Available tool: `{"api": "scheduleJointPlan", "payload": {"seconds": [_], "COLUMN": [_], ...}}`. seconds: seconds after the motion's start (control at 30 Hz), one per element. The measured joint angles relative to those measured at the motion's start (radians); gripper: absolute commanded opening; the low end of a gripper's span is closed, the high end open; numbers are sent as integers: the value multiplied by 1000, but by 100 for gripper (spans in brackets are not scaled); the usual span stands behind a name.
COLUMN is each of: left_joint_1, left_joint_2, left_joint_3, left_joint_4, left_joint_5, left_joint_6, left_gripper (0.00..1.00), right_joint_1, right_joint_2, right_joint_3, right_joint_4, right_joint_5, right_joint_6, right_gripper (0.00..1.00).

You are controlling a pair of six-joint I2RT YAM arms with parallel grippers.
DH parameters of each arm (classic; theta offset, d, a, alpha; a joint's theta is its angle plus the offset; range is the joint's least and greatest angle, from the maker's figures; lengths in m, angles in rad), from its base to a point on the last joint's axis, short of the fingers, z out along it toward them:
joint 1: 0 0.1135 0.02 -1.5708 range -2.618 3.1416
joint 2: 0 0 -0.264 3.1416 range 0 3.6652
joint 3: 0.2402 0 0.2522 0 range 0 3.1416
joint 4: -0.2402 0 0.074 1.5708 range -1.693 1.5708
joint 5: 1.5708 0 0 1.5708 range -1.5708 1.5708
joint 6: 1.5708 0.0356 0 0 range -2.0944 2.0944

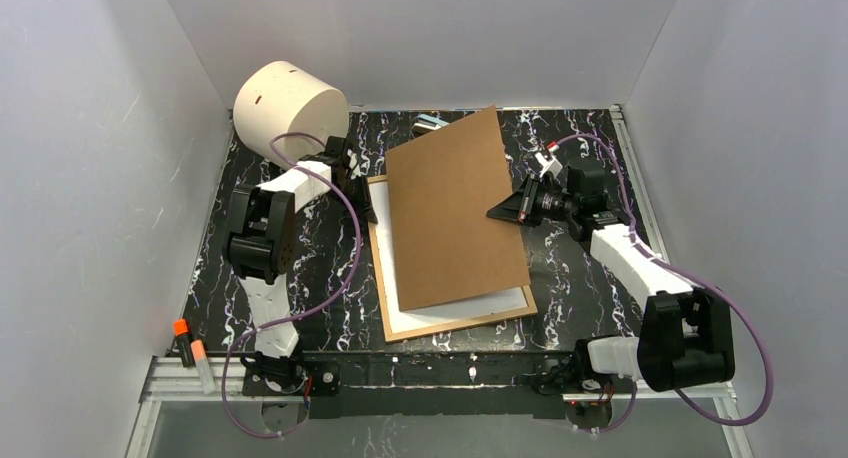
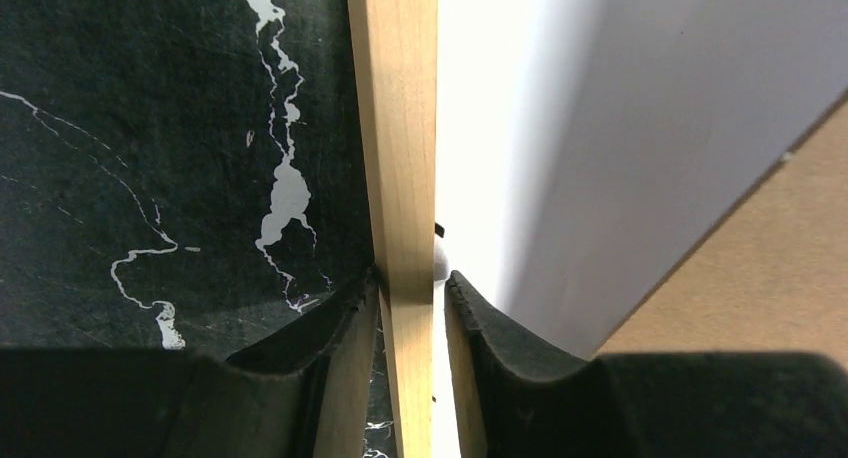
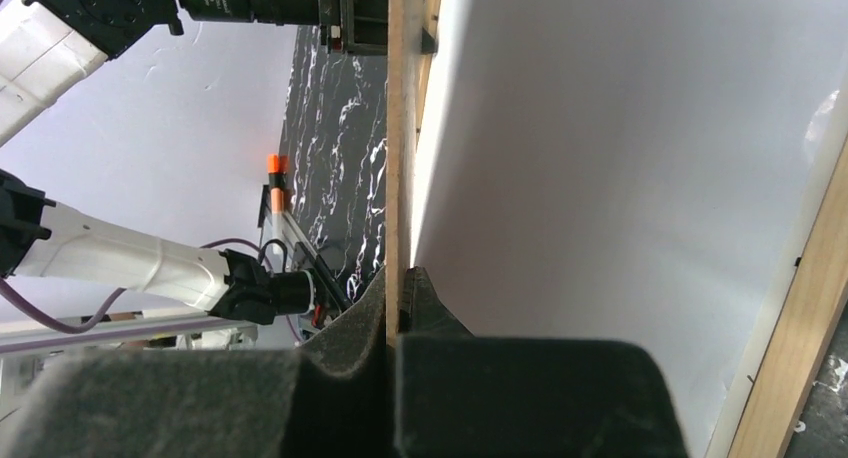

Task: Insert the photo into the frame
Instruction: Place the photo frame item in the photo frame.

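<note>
The frame (image 1: 450,328) lies flat on the table, light wood edges around a white sheet (image 1: 460,306). My left gripper (image 1: 366,206) straddles its left wooden edge (image 2: 400,158), jaws slightly open around it (image 2: 410,278). My right gripper (image 1: 508,210) is shut on the right edge of the plain brown backing board (image 1: 455,208) and holds it tilted above the frame. In the right wrist view the board's thin edge (image 3: 400,128) runs up from my pinched jaws (image 3: 400,278), with the white sheet (image 3: 620,178) and frame edge (image 3: 790,348) beyond. The cat photo's printed side is not visible.
A big white cylinder (image 1: 285,108) stands at the back left behind my left arm. A small pale object (image 1: 432,122) lies behind the board's far corner. Two orange-capped markers (image 1: 190,350) sit at the near left edge. White walls close in three sides.
</note>
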Motion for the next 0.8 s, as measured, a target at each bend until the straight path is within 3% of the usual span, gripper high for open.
{"api": "scheduleJointPlan", "payload": {"seconds": [0.37, 0.57, 0.8], "left_joint_1": [7, 13, 17], "left_joint_2": [-16, -64, -86], "left_joint_3": [9, 9, -12], "left_joint_4": [-29, -44, -8], "left_joint_5": [-10, -50, -90], "left_joint_6": [6, 9, 8], "left_gripper": [41, 32, 29], "right_joint_1": [0, 0, -7], "right_joint_2": [58, 112, 207], "right_joint_3": [-34, -26, -18], "right_joint_4": [54, 8, -24], "right_joint_5": [-105, -127, -128], "right_joint_6": [5, -17, -21], "right_gripper": [1, 1, 1]}}
